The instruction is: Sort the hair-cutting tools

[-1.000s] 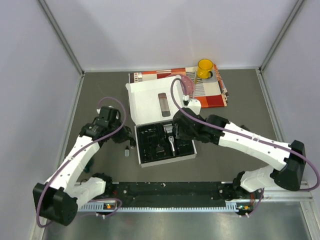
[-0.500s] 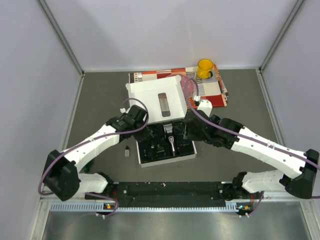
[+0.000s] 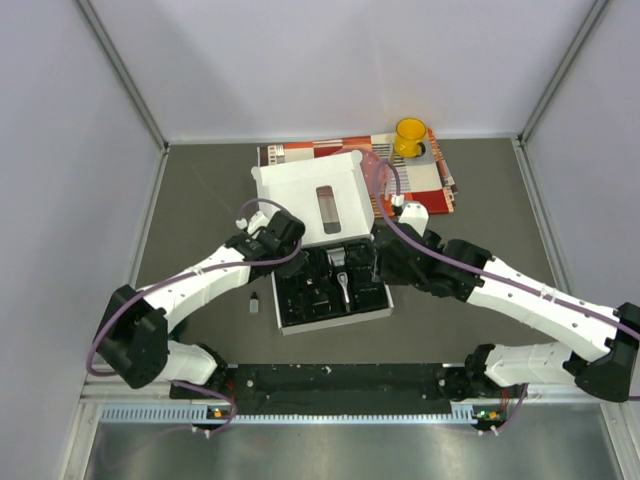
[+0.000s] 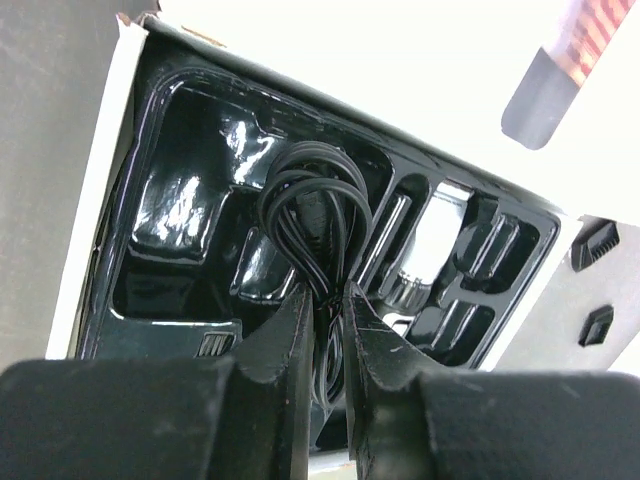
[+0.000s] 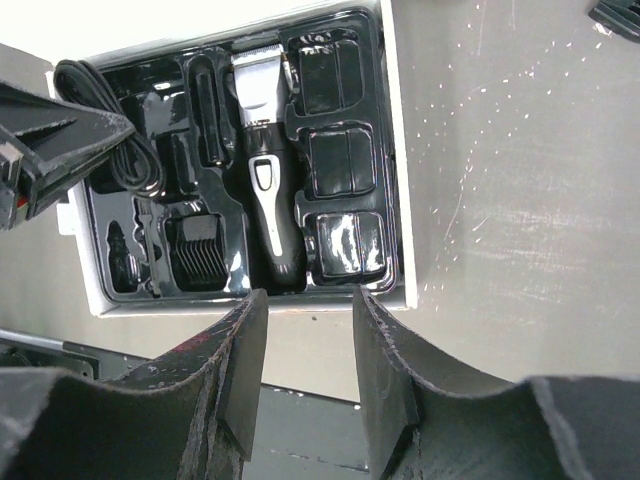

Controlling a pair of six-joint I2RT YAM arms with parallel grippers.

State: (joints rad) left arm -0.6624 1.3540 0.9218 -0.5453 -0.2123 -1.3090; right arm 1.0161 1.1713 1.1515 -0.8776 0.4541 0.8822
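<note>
The left arm [image 3: 190, 290] and right arm [image 3: 520, 295] bend in toward each other. The left hand [image 4: 325, 300] pinches a black cord [image 4: 310, 195] between nearly closed fingers. The right hand [image 5: 310, 305] points down, fingers partly open.

Counter: dark grey and matte [image 3: 200, 190], lightly speckled and scuffed in the right wrist view.
Box: a white cardboard box [image 3: 300, 185] near the middle, opened flat, with its lid half toward the far side and its black tray half toward the near side.
Mat: a red, orange and white patterned mat [image 3: 425, 190] lying flat at the far edge; the box lid's far right corner overlaps it.
Small black-capped bottle: alone on bare counter [image 3: 254, 302], just left of the tray half and apart from it.
Ribbed black guards: two [image 4: 597, 245], on the counter just beyond one box edge, in the left wrist view.
Rail: a black rail [image 3: 340, 380] along the near edge.
</note>
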